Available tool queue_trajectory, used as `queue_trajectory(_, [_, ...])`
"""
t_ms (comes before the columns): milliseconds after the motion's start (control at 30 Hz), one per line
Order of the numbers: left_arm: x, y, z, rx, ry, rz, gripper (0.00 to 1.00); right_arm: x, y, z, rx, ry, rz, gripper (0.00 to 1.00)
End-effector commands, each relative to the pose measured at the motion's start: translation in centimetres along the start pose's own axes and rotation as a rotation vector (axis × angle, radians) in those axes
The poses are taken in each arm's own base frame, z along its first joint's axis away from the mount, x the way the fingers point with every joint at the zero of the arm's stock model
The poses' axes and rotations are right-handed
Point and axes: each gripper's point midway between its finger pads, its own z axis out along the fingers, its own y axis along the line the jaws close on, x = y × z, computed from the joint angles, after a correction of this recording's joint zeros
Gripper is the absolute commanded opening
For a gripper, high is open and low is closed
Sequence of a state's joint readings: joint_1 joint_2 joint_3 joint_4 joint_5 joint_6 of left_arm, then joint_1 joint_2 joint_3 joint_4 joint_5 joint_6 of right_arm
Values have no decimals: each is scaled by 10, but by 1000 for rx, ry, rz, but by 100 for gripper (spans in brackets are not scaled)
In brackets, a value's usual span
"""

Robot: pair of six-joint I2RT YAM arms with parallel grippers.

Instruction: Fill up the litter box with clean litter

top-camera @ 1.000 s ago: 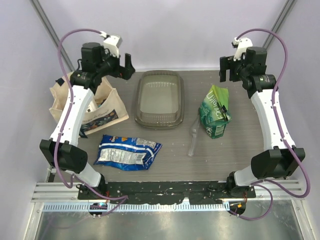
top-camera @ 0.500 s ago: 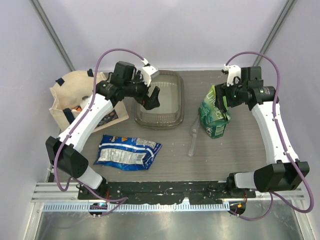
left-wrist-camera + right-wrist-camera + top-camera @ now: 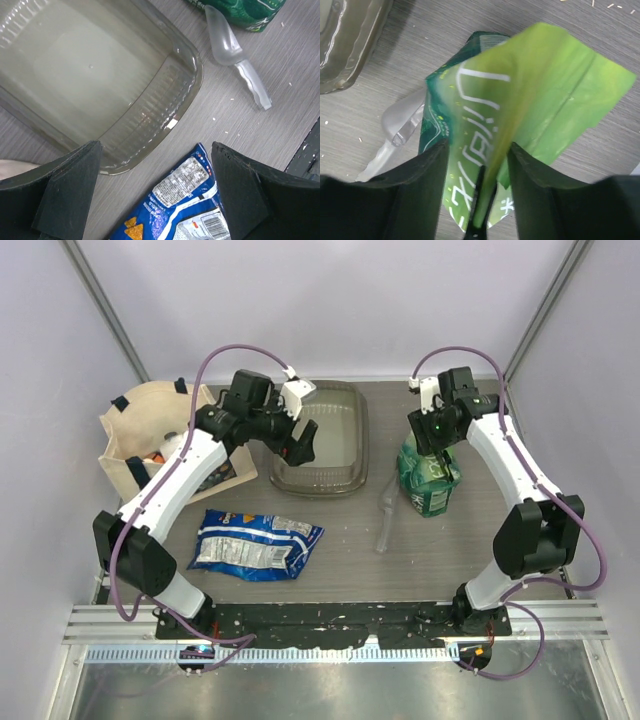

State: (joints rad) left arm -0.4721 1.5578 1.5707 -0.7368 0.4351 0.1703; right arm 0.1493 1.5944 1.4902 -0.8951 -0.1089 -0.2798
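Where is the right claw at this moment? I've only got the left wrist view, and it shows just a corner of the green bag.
Observer: The right claw is down over the green bag, whose upright top flap runs between its fingers.
Operator: Has it pinched the flap?
Observer: Not yet; a gap shows on each side of the flap.
Operator: Anything off to the left that I'm missing?
Observer: A beige tote bag stands left of the litter box, open at the top.
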Motion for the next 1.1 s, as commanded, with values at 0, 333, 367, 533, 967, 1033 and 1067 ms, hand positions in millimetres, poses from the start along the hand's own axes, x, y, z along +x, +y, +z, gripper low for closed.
queue_trajectory(0, [2,0,-16,-38,3,39,94,-32,4,-7,17,-83,-105,48])
queue_trajectory(333, [15,4,-11,-43,52,44,94,-31,57,-37,-257,-183,-481,1])
queue_trajectory(367, [14,4,-12,-44,52,49,94,-25,62,-41,-292,-169,-519,1])
queue_trajectory(533, [17,6,-6,-38,71,39,93,-35,80,-67,-402,-234,-684,1])
queue_trajectory(967, [-5,-9,16,81,14,64,93,-27,74,-58,-346,-239,-713,45])
queue_trajectory(1033, [-8,-13,21,92,14,69,93,-26,78,-56,-355,-245,-633,58])
queue_trajectory(1067, [-7,-13,24,98,21,69,93,-25,80,-54,-352,-260,-615,65])
